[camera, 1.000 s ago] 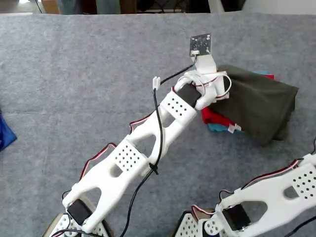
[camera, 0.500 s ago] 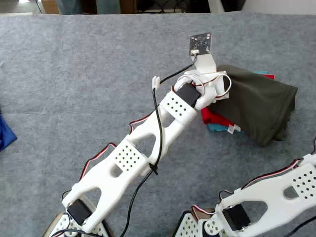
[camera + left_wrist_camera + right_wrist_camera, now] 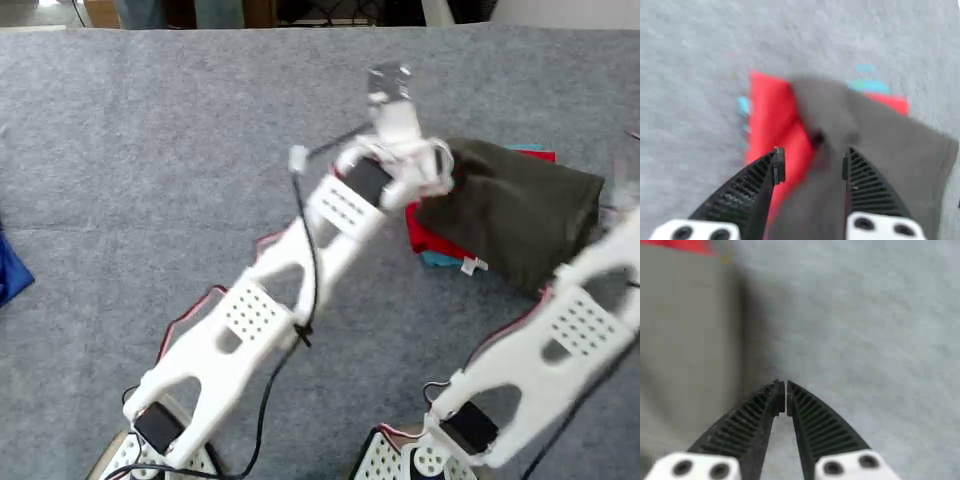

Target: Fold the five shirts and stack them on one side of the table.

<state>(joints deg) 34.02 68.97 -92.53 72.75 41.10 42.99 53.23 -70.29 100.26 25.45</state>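
Shirts lie stacked on the grey counter (image 3: pixel 150 150), toward your robot's right side. A dark olive shirt (image 3: pixel 520 215) is on top, folded into a rough rectangle. A red shirt (image 3: pixel 425 238) pokes out from under its left edge, and a strip of teal shirt (image 3: pixel 440 260) shows beneath the red, with a small white tag (image 3: pixel 470 265) beside it. A little more red and teal peeks out at the far edge of the stack.

Your left arm (image 3: pixel 250 320) lies diagonally from the near left of the counter up to the stack. Your left hand (image 3: pixel 812 162) is partly open, its two fingers straddling the line where the olive shirt overlaps the red one. It has hold of nothing, and you cannot tell whether the fingertips touch the cloth.

Your right arm (image 3: pixel 540 350) angles from its base toward the right edge of the high view. Your right hand (image 3: pixel 785 390) is closed to a sliver with nothing between the fingertips, above bare counter just beside the olive shirt's edge.

A blue cloth (image 3: pixel 12 270) lies at the counter's left edge, well apart from the stack.
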